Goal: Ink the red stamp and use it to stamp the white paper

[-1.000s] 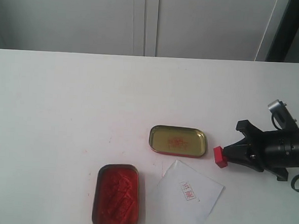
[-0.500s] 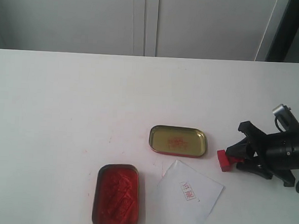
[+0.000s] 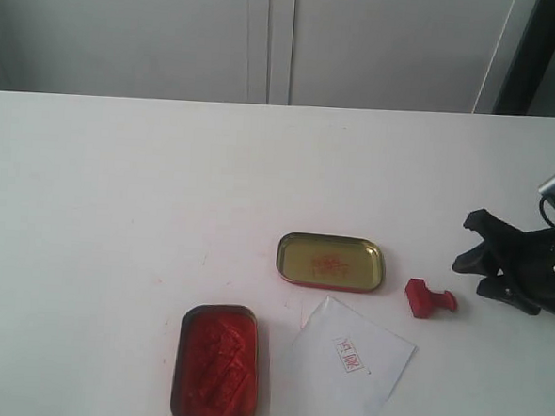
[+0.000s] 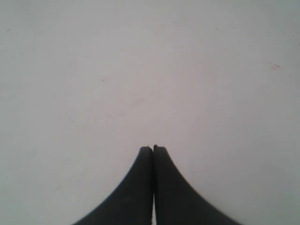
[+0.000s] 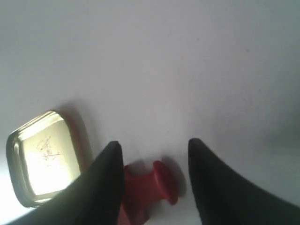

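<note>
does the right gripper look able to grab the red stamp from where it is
Probably yes: the right gripper is open, and the red stamp lies on its side close by, handle pointing toward it, with nothing between them.

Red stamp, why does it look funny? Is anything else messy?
The red stamp lies tipped on its side on the table, handle pointing toward the open right gripper, not standing on its base. The gold tin beside it has red ink smears inside. The white paper sits crooked.
</note>
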Robot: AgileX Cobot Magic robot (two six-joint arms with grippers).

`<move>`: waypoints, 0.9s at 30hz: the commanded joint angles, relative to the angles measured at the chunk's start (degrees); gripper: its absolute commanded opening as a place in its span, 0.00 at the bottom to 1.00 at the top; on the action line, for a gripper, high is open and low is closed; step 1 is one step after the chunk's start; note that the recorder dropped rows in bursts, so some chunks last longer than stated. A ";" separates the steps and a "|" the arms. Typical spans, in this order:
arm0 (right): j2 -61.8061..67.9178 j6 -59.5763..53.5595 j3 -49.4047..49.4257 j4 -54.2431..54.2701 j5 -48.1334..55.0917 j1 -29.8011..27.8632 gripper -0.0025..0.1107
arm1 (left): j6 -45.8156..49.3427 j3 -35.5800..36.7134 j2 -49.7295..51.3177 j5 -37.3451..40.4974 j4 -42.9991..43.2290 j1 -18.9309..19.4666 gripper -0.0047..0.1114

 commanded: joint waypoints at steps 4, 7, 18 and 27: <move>-5.49 -0.19 -0.02 -2.93 1.47 -0.29 0.35 | -0.21 0.56 -0.20 0.93 0.01 0.04 0.04; -7.37 -0.19 -0.02 -4.27 2.63 -0.29 0.26 | -0.21 0.56 -0.20 0.93 0.01 0.04 0.04; -14.16 0.31 -0.02 -9.60 9.93 -0.29 0.02 | -0.21 0.56 -0.20 0.93 0.01 0.04 0.04; -20.39 9.55 -0.02 -19.68 10.43 -0.29 0.02 | -0.21 0.56 -0.20 0.93 0.01 0.04 0.04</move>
